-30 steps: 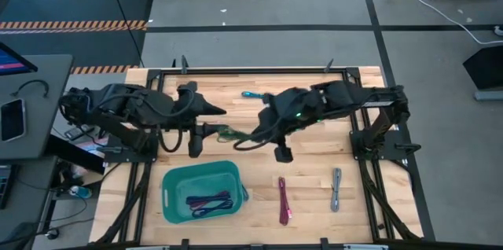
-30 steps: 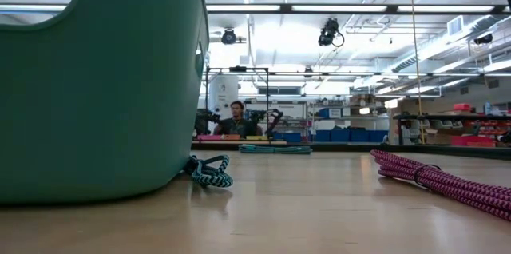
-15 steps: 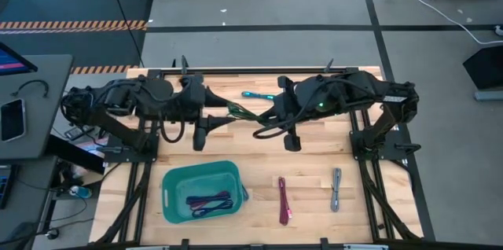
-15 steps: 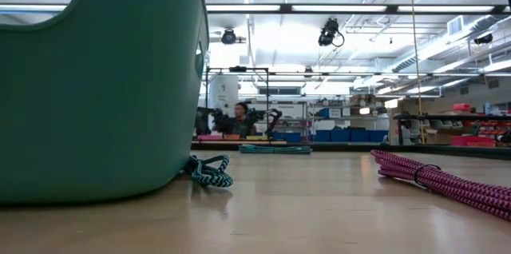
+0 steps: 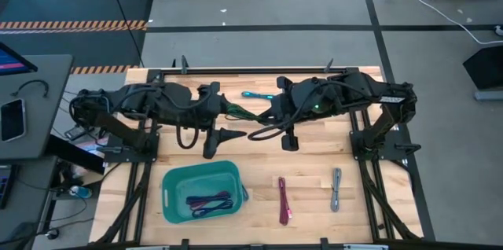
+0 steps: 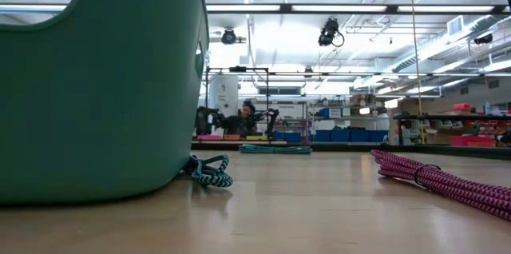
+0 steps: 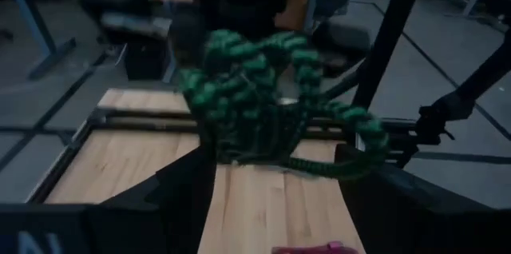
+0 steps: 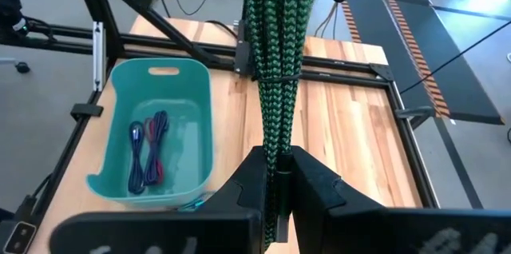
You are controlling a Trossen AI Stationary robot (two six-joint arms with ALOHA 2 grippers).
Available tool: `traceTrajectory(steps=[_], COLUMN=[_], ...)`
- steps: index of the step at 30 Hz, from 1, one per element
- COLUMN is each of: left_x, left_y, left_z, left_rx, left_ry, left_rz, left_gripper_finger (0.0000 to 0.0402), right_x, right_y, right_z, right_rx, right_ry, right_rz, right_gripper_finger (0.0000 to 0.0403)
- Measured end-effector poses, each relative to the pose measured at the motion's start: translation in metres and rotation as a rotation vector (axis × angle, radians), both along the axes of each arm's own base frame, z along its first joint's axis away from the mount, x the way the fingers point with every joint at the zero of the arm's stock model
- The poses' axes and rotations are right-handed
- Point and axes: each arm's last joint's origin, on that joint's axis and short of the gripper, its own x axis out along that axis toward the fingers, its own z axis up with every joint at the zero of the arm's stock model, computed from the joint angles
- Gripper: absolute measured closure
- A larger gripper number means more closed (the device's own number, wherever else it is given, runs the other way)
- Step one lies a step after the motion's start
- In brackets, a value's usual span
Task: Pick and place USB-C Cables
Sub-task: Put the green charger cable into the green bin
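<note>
The green USB-C cable [image 5: 240,112] hangs in the air between my two grippers above the table's far middle. My right gripper [image 5: 262,116] is shut on one end of it [image 8: 275,38]. My left gripper [image 7: 275,174] is open, its fingers standing on either side of the cable's bunched, looped end [image 7: 255,94]; whether they touch it I cannot tell. A light blue cable [image 5: 251,94], a magenta one [image 5: 283,200] and a grey one [image 5: 335,189] lie flat on the table. A cyan one [image 6: 209,172] lies against the bin's foot. My right gripper pinches the green cable's end [image 8: 277,154] between its two fingers [image 8: 254,180]. It comes from the table's right, and the bundle runs on in line with the fingers toward the left gripper. The cable is lifted clear of the table, its strands tied together partway along [image 8: 275,78].
A teal bin [image 5: 174,181] stands at the near left of the table with a few dark cables [image 8: 148,154] in it. Black frame rails [image 5: 251,69] run along the table's edges. Bare wood lies between the bin and the arms.
My right arm has carried the green cable toward the table's far edge and higher. My left arm has reached farther toward the right, closing on the right gripper. The cable is still stretched between the grippers.
</note>
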Motion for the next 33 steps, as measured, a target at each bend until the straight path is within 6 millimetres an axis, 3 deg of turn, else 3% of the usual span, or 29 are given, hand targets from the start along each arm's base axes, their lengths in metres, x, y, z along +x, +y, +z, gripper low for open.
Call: traceTrajectory(steps=[8,21,25,29,33], left_x=[0.004,0.008,0.008,0.008,0.008], left_y=[0.004,0.035,0.034,0.031,0.031], left_z=[0.003,0.003,0.003,0.003,0.003], left_rx=[0.068,0.068,0.067,0.059,0.058], left_ry=[-0.040,-0.041,-0.039,-0.039,-0.035], left_rz=[0.005,0.125,0.120,0.088,0.066], left_gripper_finger=[0.0138,0.0152,0.0220,0.0357,0.0380], right_x=[0.001,0.000,0.000,0.001,0.000], right_y=[-0.001,0.000,0.000,0.000,0.001], right_z=[0.001,0.000,0.000,0.000,0.000], right_rx=[0.011,0.027,0.029,0.029,0.034], right_ry=[-0.007,-0.004,-0.005,-0.005,-0.006], right_rz=[-0.003,-0.013,-0.013,-0.014,-0.015], right_gripper_finger=[0.0369,0.0369,0.0369,0.0369,0.0354])
